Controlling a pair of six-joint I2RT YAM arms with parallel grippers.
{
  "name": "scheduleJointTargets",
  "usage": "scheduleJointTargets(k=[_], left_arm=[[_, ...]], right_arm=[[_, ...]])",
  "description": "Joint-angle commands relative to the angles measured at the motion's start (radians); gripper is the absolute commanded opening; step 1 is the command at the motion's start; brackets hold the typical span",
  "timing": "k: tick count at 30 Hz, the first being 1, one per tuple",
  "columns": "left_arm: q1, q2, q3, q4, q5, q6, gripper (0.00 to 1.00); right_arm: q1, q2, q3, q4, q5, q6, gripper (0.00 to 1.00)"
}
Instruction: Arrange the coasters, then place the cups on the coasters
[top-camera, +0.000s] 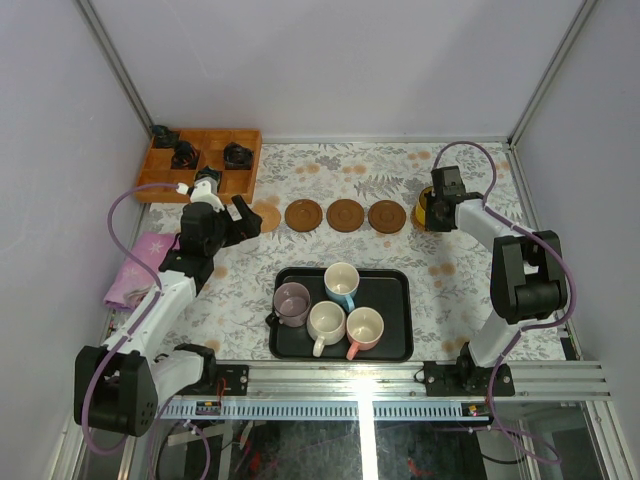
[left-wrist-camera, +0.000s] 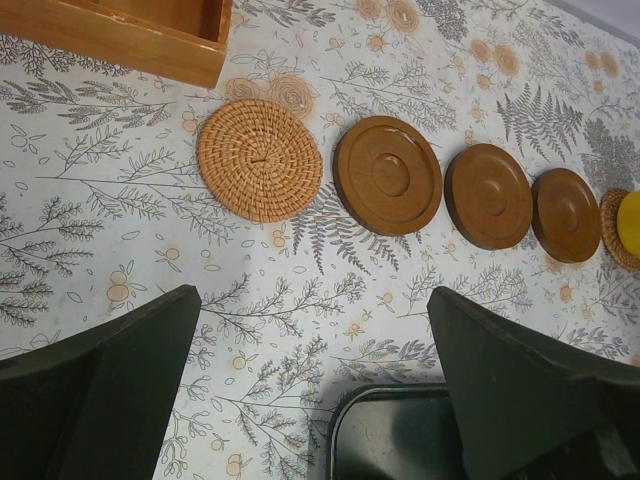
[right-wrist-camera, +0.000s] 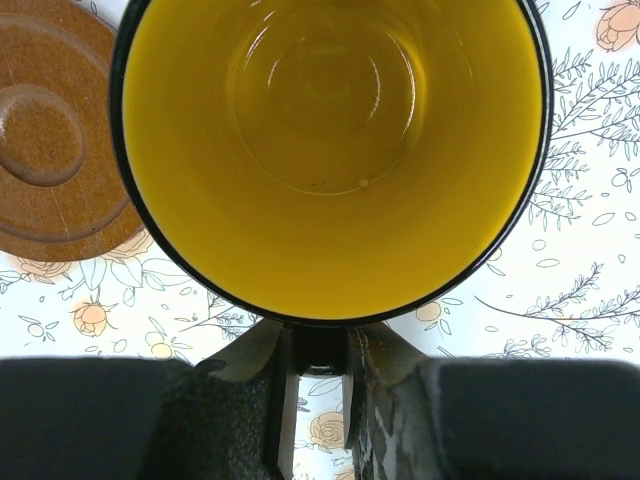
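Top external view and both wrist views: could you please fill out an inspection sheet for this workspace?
Surface: floral tablecloth, lying flat.
Job's things: five coasters in a row; four cups on a black tray; yellow cup over the rightmost, woven coaster.
Clutter: orange wooden box holding small black objects; pink cloth.
Grippers: left gripper open, empty; right gripper shut on the yellow cup.
Cables: purple cables loop along both arms.
Surroundings: white walls; metal rail at near edge.

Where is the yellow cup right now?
Top view, far right: the yellow cup ends the coaster row, beside the last wooden coaster, its handle in the right gripper.
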Motion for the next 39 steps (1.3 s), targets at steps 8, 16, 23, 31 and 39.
scheduleJointTargets(k=[8, 16, 23, 31, 39], left_arm=[[0.001, 0.016, 0.021, 0.018, 0.009, 0.014, 0.98], [0.002, 0.015, 0.021, 0.016, 0.012, 0.012, 0.98], [0.002, 0.02, 0.019, 0.019, 0.016, 0.012, 0.98], [0.002, 0.016, 0.017, 0.017, 0.019, 0.009, 0.98], [0.002, 0.003, 0.021, 0.009, 0.019, 0.021, 0.98]], right_arm=[[-0.006, -0.021, 0.05, 0.007, 0.014, 0.026, 0.0], [-0.004, -0.023, 0.061, -0.027, 0.017, 0.041, 0.11], [-0.004, -0.036, 0.056, -0.045, 0.018, 0.053, 0.56], [-0.004, -0.056, 0.048, -0.059, 0.024, 0.065, 0.68], [0.019, -0.275, 0.018, -0.13, 0.022, 0.116, 0.81]])
